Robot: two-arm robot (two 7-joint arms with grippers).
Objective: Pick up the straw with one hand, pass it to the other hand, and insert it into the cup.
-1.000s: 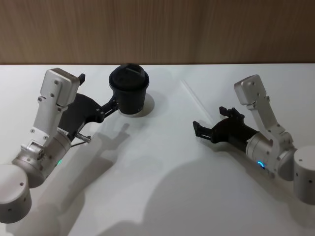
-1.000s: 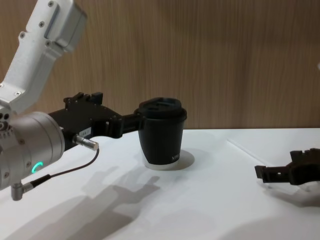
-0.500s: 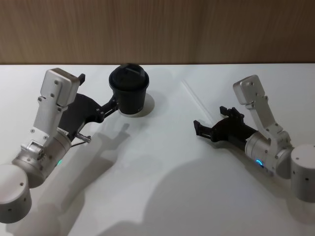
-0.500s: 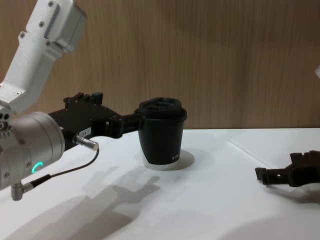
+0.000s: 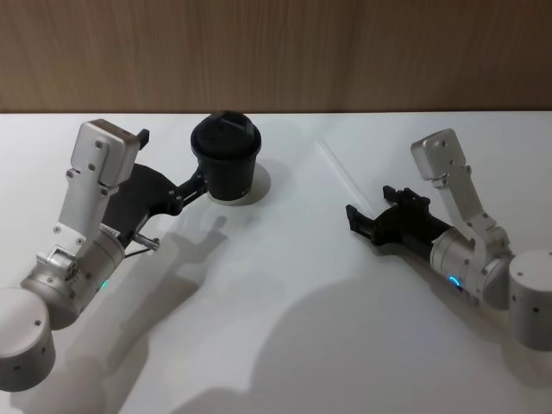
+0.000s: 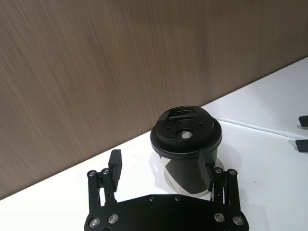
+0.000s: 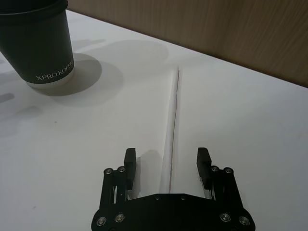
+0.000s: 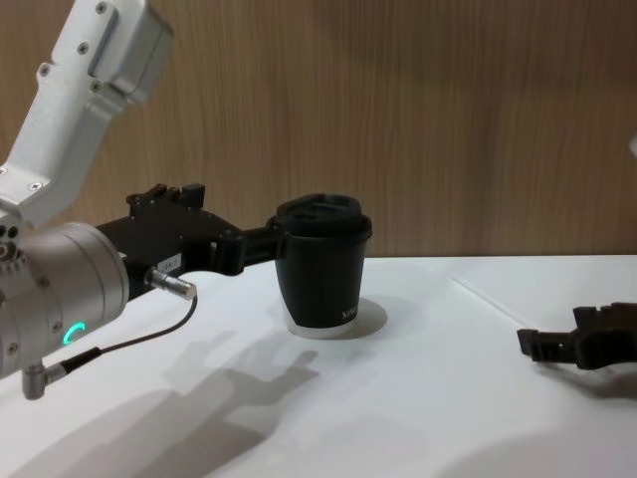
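Note:
The black lidded cup (image 5: 226, 160) stands upright at the back left of the white table (image 5: 276, 285). My left gripper (image 6: 162, 166) is open beside it, and one finger (image 5: 198, 182) reaches the cup's (image 6: 185, 144) left side. The thin white straw (image 5: 343, 176) lies flat on the table to the right of the cup. My right gripper (image 5: 369, 204) sits low at the straw's near end. In the right wrist view that gripper (image 7: 167, 165) is open with the straw (image 7: 174, 110) lying between its two fingers. From the chest, the cup (image 8: 323, 264) shows centre and the right gripper (image 8: 552, 336) low at the right edge.
A wood-panelled wall (image 5: 276, 52) runs along the table's far edge. The white tabletop spreads bare between the two arms and toward the front.
My right gripper has slid a little to the right and back along the table, still open at the straw's near end. The left arm and the cup have not moved.

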